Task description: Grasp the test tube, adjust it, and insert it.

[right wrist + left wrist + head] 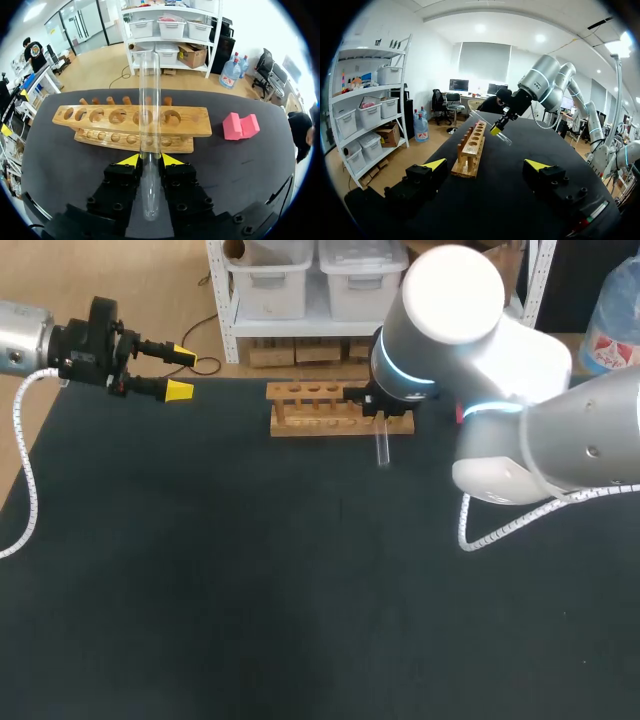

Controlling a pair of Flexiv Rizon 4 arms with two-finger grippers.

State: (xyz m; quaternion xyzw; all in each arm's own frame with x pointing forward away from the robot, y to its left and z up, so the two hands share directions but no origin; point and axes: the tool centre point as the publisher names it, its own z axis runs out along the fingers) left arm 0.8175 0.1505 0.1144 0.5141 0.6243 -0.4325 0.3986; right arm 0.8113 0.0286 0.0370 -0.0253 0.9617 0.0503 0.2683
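Black table (200, 590) | right arm (520, 400) hides rack (310, 420) partly | test tube (149, 125) clamped

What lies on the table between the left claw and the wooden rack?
Nothing: in the head view, only bare dark table separates left claw and rack.

Silver-white arms (540, 430) with blue-lit joint rings (400, 375) — black fingers (178, 391) tipped yellow, coiled white cables (28, 490)

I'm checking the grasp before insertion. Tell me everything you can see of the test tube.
The clear, empty-looking glass test tube is long and slim. The right end effector is shut on it, yellow fingertips pinching it partway along from both sides. It hangs tilted in the air by the wooden rack, in no hole, touching nothing else.
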